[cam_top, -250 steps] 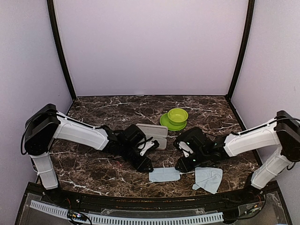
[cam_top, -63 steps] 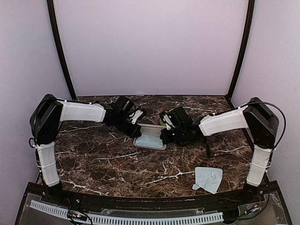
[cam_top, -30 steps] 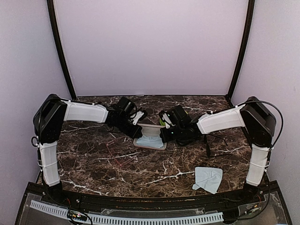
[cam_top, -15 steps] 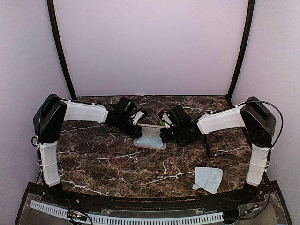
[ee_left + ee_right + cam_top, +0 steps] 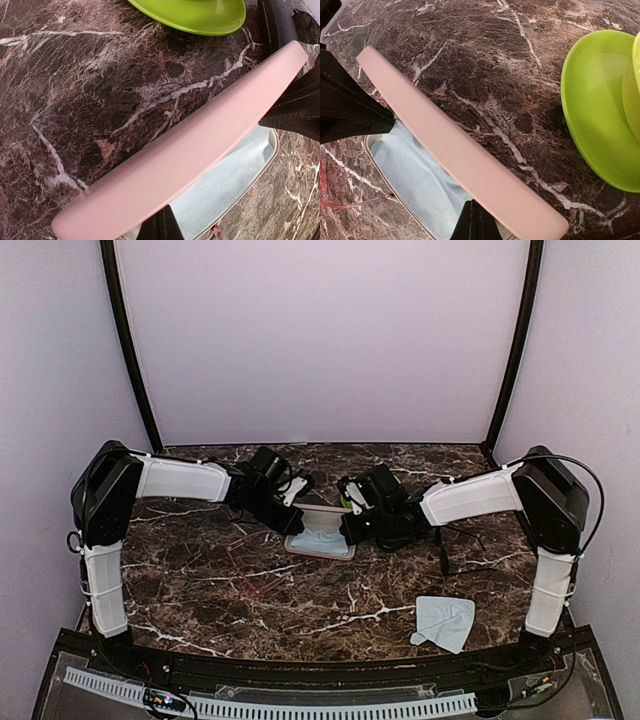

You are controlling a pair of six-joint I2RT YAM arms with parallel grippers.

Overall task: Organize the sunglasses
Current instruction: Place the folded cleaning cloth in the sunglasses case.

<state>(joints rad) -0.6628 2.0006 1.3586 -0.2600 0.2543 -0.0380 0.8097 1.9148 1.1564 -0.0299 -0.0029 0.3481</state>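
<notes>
Overhead, the left gripper (image 5: 296, 523) and the right gripper (image 5: 350, 528) meet at the open pink case (image 5: 322, 542). The black wire sunglasses (image 5: 443, 552) lie on the table right of the case.

Left wrist: one dark fingertip shows under the case's raised lid (image 5: 180, 150), with a blue cloth (image 5: 225, 185) inside the case. I cannot tell its grip.

Right wrist: the grip is equally unclear. The red-pink sunglasses (image 5: 370, 199) lie just beside the case.

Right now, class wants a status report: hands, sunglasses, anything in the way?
Left hand and right hand at pink case lid, grip unclear. Red-pink sunglasses on table, uncased. Blue cloth inside.
</notes>
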